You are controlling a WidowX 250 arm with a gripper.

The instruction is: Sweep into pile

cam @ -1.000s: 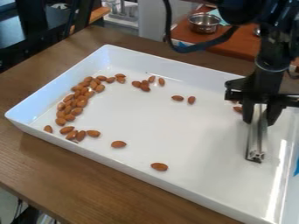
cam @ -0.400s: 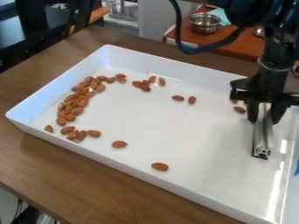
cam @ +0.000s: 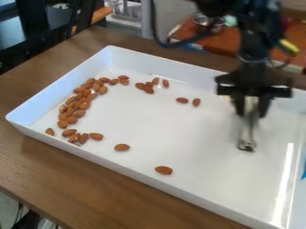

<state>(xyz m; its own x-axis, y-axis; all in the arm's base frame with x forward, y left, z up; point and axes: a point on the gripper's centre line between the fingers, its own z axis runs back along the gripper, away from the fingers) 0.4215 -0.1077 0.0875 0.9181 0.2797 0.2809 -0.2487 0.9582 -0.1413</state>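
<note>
Almonds (cam: 84, 106) lie in the white tray (cam: 179, 129), most of them bunched in a curved band along the left end of my view. My jaws are closed on a metal bar (cam: 247, 129), which hangs down over the tray's right part; I can't tell whether its lower end touches the floor of the tray. Above it, my black arm (cam: 255, 40) comes in from the top edge. Left of the bar I see two almonds close together, then a small group near the back wall. Two single ones lie well apart towards the front wall. The tray sits on a brown wooden surface (cam: 119, 188). Beyond that, a metal bowl (cam: 203, 20) stands on a red-brown worktop (cam: 221, 42).
</note>
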